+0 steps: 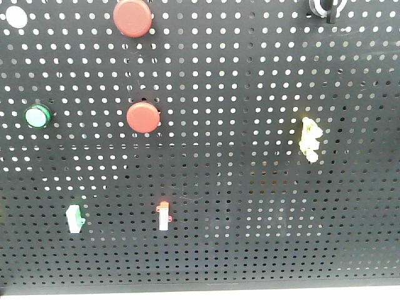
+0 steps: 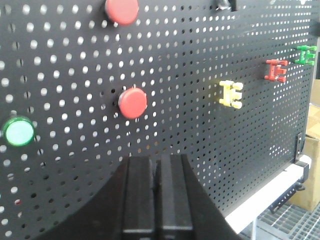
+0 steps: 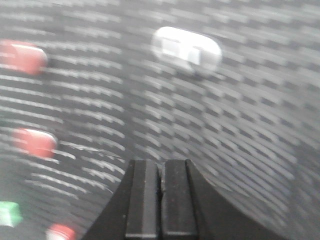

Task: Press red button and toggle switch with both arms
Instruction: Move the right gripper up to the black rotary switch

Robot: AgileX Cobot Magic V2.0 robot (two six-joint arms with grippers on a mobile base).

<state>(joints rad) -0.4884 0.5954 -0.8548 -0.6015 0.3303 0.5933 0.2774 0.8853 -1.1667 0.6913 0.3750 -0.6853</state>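
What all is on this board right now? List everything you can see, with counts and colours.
Pegboard: one, black, fills the front view.
Red buttons: two, red, one at the top edge, one below it, left of centre.
Green button: one, green, far left, level with the lower red one.
White disc: one, white, top left corner.
Toggle switch: one, black lever on a round white base, top right, cut off by the frame.
Switches: two, white, one green-tipped lower left, one red-tipped to its right.
Clips: three, yellow, red, green, rising in a row toward the board's right edge.
Left gripper: one, black, shut.
Right gripper: one, black, shut; its view is blurred.
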